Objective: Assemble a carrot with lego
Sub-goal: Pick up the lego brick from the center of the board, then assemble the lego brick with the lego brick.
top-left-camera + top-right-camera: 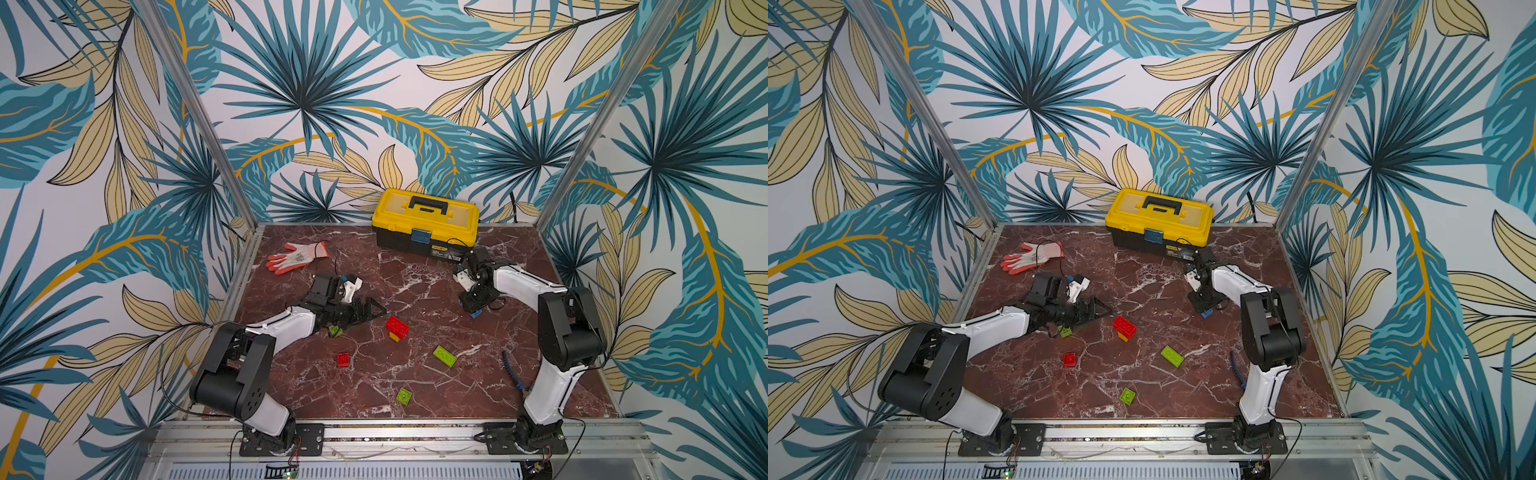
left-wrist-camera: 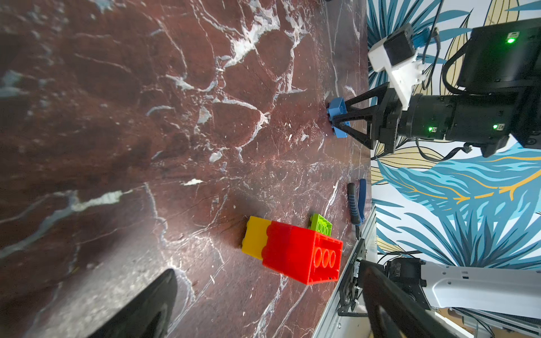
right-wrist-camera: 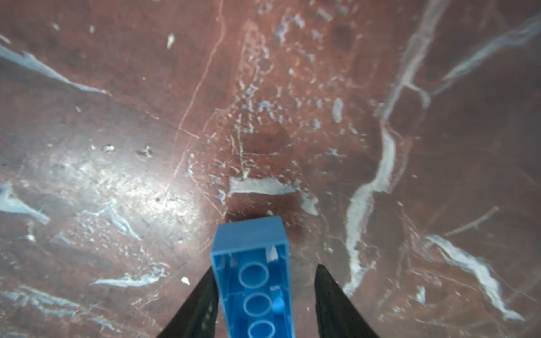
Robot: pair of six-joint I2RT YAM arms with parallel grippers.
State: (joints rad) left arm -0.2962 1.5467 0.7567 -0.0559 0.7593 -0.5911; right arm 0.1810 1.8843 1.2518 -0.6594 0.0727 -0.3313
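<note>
Right arm is down at the far right of the dark red marble-pattern table [image 1: 415,266], the right gripper [image 3: 265,266] pointing straight down over the blue oblong plastic brick [image 3: 251,234], just in front of the yellow plastic toolbox [image 1: 424,220]. Jaws stand narrow around it. One finger [image 3: 202,298] lies against the brick's side, while a sliver of table shows between the other finger and the brick, so there's no firm hold that I can see. That's the danger. A one-sided push could skid or tip the brick, which has its hollow underside toward the wrist camera. A lift now might leave it behind or carry it crooked, making it awkward to press onto studs. Over on the left, the left gripper [image 1: 374,311] lies low, jaws wide and holding nothing, beside the start of the carrot, a red brick stacked on a yellow brick [image 1: 397,328], mid-table. Loose lego lies nearer: a lime-green oblong brick [image 1: 444,356], a lime-green square brick [image 1: 404,396], a small red brick [image 1: 343,359], and another lime-green piece [image 1: 335,331] tucked under the left arm, where a careless sweep could knock it away.
</note>
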